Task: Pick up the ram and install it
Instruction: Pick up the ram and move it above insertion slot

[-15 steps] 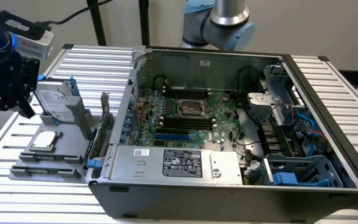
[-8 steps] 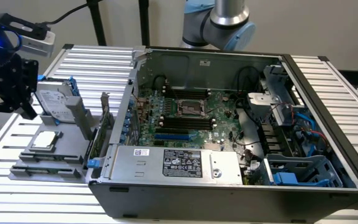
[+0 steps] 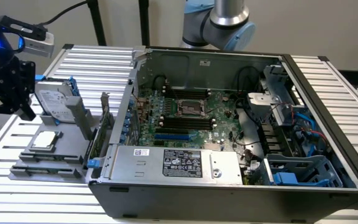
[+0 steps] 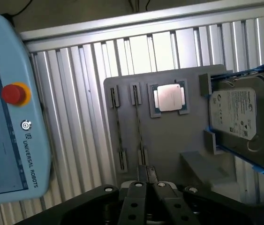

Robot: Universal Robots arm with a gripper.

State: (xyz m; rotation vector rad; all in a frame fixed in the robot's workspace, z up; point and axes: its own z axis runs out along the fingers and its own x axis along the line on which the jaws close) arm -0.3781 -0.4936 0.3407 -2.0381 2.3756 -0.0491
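Note:
Two rams stand on edge as thin dark strips in the grey holder plate [image 4: 169, 150], one of them [image 4: 139, 124] in line with my fingers and the other [image 4: 118, 126] beside it. My gripper [image 4: 147, 171] hovers above the plate's near edge, shut with nothing between its fingers. In the exterior view the gripper [image 3: 21, 108] hangs over the far left of the table, above that plate [image 3: 61, 147]. The open computer case [image 3: 229, 196] lies to the exterior view's right, its motherboard [image 3: 188, 116] showing long black slots [image 3: 185, 123].
On the plate sit a square silver processor chip [image 4: 169, 98] and a silver hard drive with blue rails [image 4: 244, 122]. A teach pendant with a red button [image 4: 13, 93] lies beside the plate. A green card [image 3: 106, 122] stands between the plate and the case wall.

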